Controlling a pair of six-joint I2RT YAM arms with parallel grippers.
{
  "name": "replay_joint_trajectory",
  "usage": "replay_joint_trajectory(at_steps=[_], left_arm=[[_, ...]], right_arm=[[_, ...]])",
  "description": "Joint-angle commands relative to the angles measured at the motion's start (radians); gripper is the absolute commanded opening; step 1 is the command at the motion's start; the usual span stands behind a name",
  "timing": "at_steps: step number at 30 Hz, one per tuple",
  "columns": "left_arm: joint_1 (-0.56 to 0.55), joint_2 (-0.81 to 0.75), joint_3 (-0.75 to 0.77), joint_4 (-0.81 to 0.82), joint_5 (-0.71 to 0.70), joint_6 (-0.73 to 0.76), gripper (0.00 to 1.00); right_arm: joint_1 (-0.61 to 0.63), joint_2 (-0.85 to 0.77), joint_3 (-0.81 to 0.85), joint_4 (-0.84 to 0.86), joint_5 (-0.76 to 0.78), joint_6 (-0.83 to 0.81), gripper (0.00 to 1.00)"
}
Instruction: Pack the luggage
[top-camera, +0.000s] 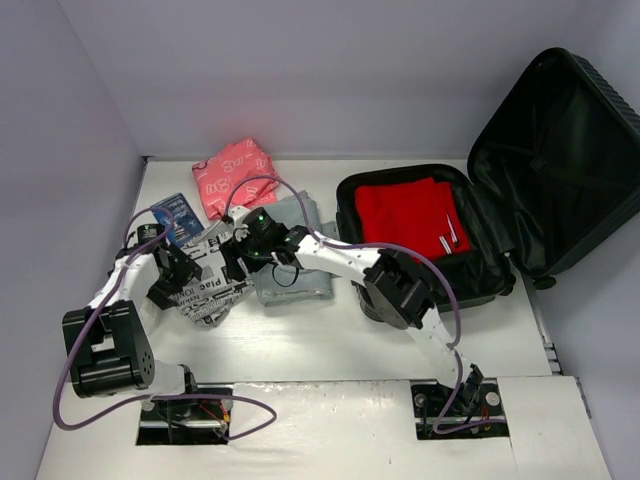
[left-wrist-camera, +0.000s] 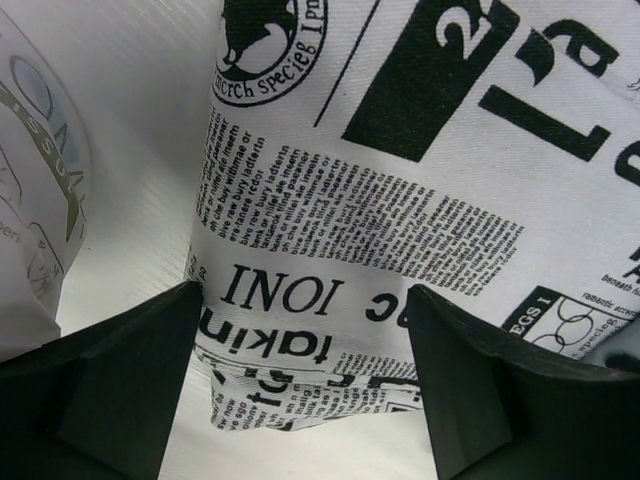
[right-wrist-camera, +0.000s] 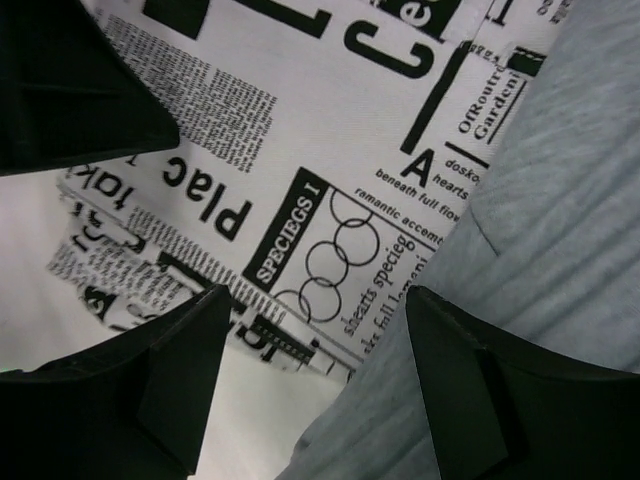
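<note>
The black suitcase (top-camera: 560, 170) lies open at the right, its lid up, with a red cloth (top-camera: 410, 215) inside. A white newspaper-print cloth (top-camera: 215, 275) lies left of centre, partly under a grey folded cloth (top-camera: 295, 265). My left gripper (top-camera: 180, 270) is open at the print cloth's left edge; the cloth (left-wrist-camera: 380, 200) lies between its fingers (left-wrist-camera: 110, 380). My right gripper (top-camera: 245, 250) is open over the place where print cloth (right-wrist-camera: 300, 170) and grey cloth (right-wrist-camera: 540, 250) meet.
A pink patterned packet (top-camera: 235, 172) lies at the back and a blue packet (top-camera: 178, 215) beside it. A clear plastic bag (left-wrist-camera: 35, 200) is left of the left gripper. White walls close the left and back.
</note>
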Motion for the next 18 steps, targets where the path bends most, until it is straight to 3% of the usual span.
replay_joint_trajectory(at_steps=[1,18], left_arm=[[0.009,-0.025,0.032,0.023,0.001,0.022,0.77],[0.01,-0.008,0.055,0.011,0.013,0.047,0.77]], right_arm=[[-0.004,0.037,0.073,0.034,-0.011,-0.03,0.68],[-0.046,0.04,-0.039,-0.004,0.374,0.063,0.87]])
